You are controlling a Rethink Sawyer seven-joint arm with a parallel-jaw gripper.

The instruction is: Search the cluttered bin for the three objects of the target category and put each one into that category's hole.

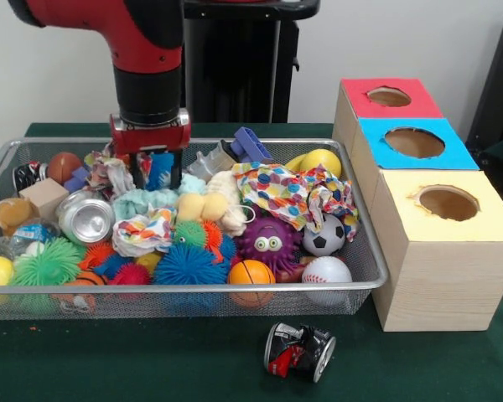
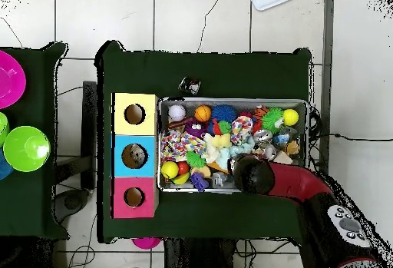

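A crushed can (image 1: 299,350) lies on the green tablecloth (image 1: 151,360) near the front. Among the toys sit a purple googly-eyed ball (image 1: 271,242), a soccer ball (image 1: 324,235), a baseball (image 1: 326,270), a small basketball (image 1: 251,274) and a blue spiky ball (image 1: 187,265). A silver can (image 1: 85,217) lies further left, and a polka-dot paper wad (image 1: 293,193) sits to the right.

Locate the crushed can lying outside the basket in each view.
Front view: crushed can on the green cloth, bottom centre, just before the basket.
Overhead view: can just above the basket's top edge.
Shared landmark: the yellow-topped box.
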